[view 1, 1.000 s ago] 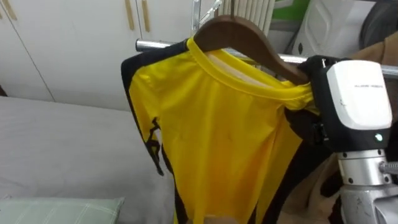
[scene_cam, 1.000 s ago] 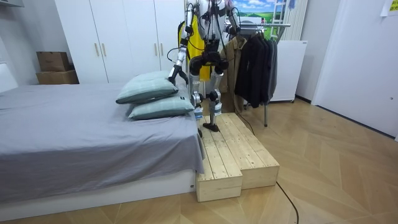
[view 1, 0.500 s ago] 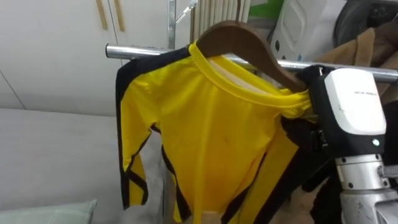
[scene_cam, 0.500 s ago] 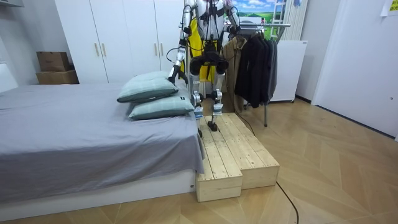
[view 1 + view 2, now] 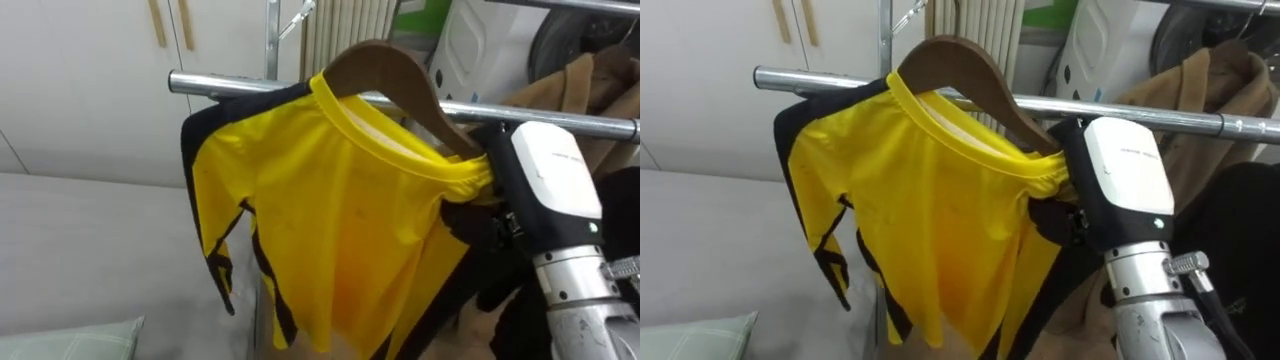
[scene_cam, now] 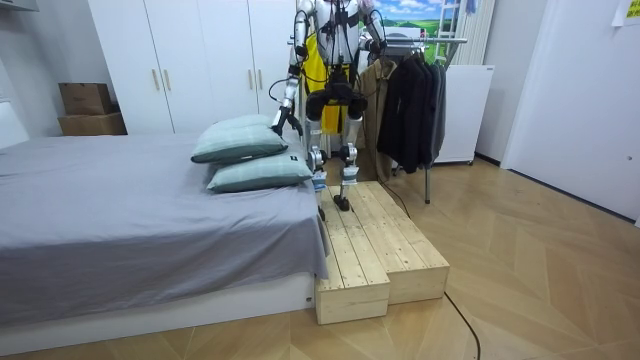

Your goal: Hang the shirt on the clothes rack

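A yellow shirt (image 5: 340, 230) with black sleeves hangs on a brown wooden hanger (image 5: 385, 65), right in front of the metal rail (image 5: 230, 85). My right hand (image 5: 550, 180) is at the hanger's right end, shut on it and on the shirt's shoulder, with its white back turned to me. The hanger's hook is cut off at the top edge. In the room view I stand on a wooden platform (image 6: 375, 245) facing the rack, with the shirt (image 6: 318, 55) held high. My left hand (image 6: 277, 118) hangs low beside me.
A tan coat (image 5: 575, 80) and dark clothes (image 6: 415, 100) hang further right on the rail. White wardrobe doors (image 5: 80, 80) stand behind to the left. The grey bed (image 6: 120, 220) with pillows (image 6: 240, 150) lies at my left.
The view has shifted to the right and a little up. The hanger stays in my right hand by the rail, and the shirt's hem has swung slightly.
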{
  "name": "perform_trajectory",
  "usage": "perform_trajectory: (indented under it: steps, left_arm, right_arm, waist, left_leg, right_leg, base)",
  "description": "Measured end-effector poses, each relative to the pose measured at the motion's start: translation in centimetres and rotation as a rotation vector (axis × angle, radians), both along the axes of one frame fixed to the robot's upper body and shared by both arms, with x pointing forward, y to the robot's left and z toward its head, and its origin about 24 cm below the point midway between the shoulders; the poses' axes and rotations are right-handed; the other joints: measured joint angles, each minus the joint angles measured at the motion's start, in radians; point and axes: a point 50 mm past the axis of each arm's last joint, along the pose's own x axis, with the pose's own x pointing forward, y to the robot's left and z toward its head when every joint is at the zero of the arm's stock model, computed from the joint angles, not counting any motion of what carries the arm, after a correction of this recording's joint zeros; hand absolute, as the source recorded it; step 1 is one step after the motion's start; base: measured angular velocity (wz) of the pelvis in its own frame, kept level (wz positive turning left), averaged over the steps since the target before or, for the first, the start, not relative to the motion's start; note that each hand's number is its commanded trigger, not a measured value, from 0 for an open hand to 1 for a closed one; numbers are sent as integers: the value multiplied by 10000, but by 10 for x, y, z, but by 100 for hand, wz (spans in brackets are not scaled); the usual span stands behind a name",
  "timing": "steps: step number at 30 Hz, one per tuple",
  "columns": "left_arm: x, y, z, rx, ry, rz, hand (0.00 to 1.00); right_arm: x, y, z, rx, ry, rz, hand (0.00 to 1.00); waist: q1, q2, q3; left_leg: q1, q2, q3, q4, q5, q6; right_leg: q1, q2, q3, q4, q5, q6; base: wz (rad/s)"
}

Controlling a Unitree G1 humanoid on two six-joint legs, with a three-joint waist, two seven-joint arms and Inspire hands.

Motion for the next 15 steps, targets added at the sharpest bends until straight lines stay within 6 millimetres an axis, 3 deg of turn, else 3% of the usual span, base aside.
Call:
perform_trajectory:
  steps: [15]
  left_arm:
    - [3,1,0,72,-160,-344,0]
  right_arm:
    - [5,-3,-19,1324,1899,689,100]
  waist:
    - [44,38,34]
  left_leg:
    - [33,-1,-295,-93,-5,-40]
  right_leg:
    - [115,-34,-245,-25,24,-143]
  base:
    - [5]
